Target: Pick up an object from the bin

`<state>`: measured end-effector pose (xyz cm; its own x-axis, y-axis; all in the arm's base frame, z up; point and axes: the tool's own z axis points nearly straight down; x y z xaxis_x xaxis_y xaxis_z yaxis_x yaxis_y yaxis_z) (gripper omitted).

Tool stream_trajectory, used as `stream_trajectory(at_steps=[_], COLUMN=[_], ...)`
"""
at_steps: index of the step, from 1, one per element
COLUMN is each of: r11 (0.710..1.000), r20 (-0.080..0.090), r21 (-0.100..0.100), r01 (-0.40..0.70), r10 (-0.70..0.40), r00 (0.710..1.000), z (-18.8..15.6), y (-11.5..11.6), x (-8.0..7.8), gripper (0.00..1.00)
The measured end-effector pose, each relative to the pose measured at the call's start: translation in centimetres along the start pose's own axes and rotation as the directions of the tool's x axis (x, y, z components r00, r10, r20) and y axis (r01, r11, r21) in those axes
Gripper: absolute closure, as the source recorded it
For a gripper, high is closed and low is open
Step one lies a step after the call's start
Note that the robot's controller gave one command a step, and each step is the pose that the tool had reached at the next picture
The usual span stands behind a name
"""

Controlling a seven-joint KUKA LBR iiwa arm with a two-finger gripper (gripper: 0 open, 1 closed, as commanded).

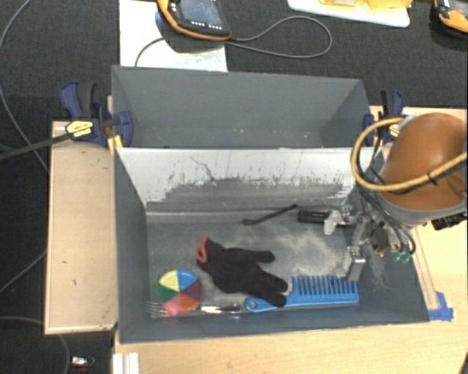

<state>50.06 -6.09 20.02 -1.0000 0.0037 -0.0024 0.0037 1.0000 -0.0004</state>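
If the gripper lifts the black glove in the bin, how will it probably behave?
The black glove lies crumpled and flat, so it is probably soft and light, and will droop. One end overlaps the handle of the blue comb, so lifting might drag that.

A dark, almost black floor covering (pixel 29 73) spreads across the left and far sides of the scene. A thick black cable (pixel 36 144) crosses it from the left edge, with thinner ones looping beyond. At the far side lies a white sheet (pixel 139 29) with a black handheld unit trimmed in orange (pixel 194 16) resting on it, its lead curling away to the right. Further right lies a second white sheet (pixel 344 11) carrying something yellow (pixel 373 4). The light is even and soft
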Motion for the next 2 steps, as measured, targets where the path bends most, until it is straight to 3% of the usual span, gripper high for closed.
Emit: stream_trajectory(at_steps=[1, 2], r11=[1.000, 1.000], r20=[0.006, 0.014], r21=[0.000, 0.002], r01=[0.031, -0.007], r10=[-0.031, 0.007], r00=[1.000, 1.000], z=[7.1, 13.1], y=[4.1, 6.6], x=[0.7, 1.0], gripper=[0.00, 0.00])
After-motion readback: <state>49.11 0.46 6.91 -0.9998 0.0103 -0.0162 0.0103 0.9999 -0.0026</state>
